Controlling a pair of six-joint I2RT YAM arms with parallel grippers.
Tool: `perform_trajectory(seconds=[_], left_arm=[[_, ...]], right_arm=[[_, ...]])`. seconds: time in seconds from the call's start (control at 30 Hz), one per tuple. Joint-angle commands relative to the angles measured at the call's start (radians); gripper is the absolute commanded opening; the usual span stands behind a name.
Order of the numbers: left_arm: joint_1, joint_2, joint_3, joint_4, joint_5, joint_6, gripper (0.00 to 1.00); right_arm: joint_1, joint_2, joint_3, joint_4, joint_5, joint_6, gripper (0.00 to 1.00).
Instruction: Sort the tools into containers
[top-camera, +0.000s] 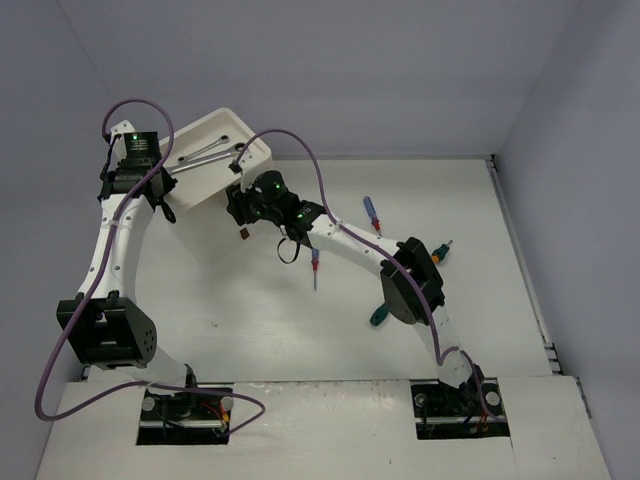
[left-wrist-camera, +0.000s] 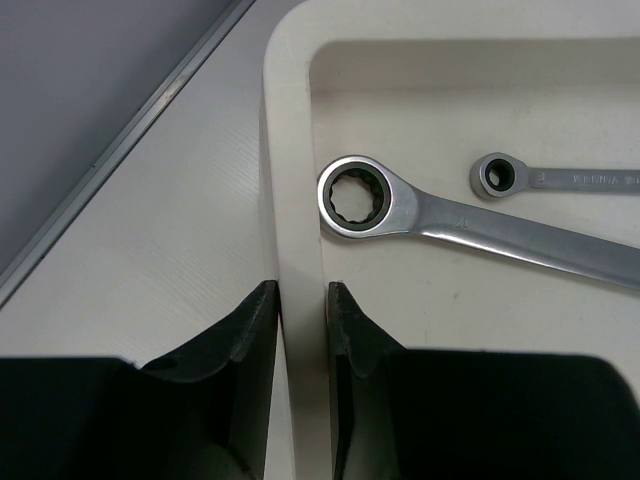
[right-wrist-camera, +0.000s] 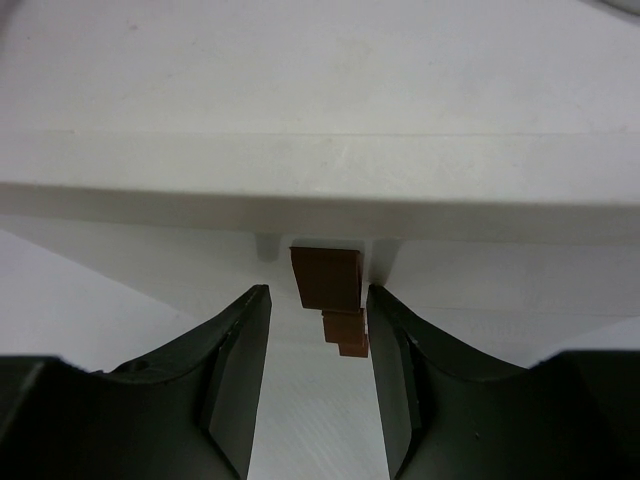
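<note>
While L pincer (left-wrist-camera: 303, 300) pinches rim of the tall white plastic drawer box (left-wrist-camera: 290, 150), R pincer (right-wrist-camera: 318, 300) is spread astride its small brown handle tab (right-wrist-camera: 325, 278); silver ratchet wrenches (left-wrist-camera: 460, 225) lie in top tray (left-wrist-camera: 480, 330). Drawer-opening step, I reckon: clamp tab, pull straight.

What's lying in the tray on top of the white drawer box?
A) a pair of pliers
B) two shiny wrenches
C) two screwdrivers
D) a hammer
B: the left wrist view shows the top tray holding a big ratchet wrench and a small ratchet wrench, both silver, lying side by side.
</note>
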Motion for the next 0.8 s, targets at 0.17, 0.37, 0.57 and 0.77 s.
perform_trajectory(seconds=[0.17,0.37,0.57,0.77], left_arm=[[-0.04,-0.044,0.007,-0.107,0.184,-0.013,0.0],[-0.04,-0.042,0.007,-0.107,0.183,-0.012,0.0],[-0.041,-0.042,0.013,-0.108,0.175,-0.016,0.0],[-0.04,-0.035,0.029,-0.107,0.156,-0.026,0.0]], right_arm=[[0.007,-0.041,0.07,0.129,0.039,-0.023,0.31],[0.007,-0.048,0.069,0.129,0.044,-0.026,0.07],[0.008,-0.091,0.013,0.129,0.04,-0.039,0.0],[0.013,-0.203,-0.134,0.129,0.029,-0.045,0.0]])
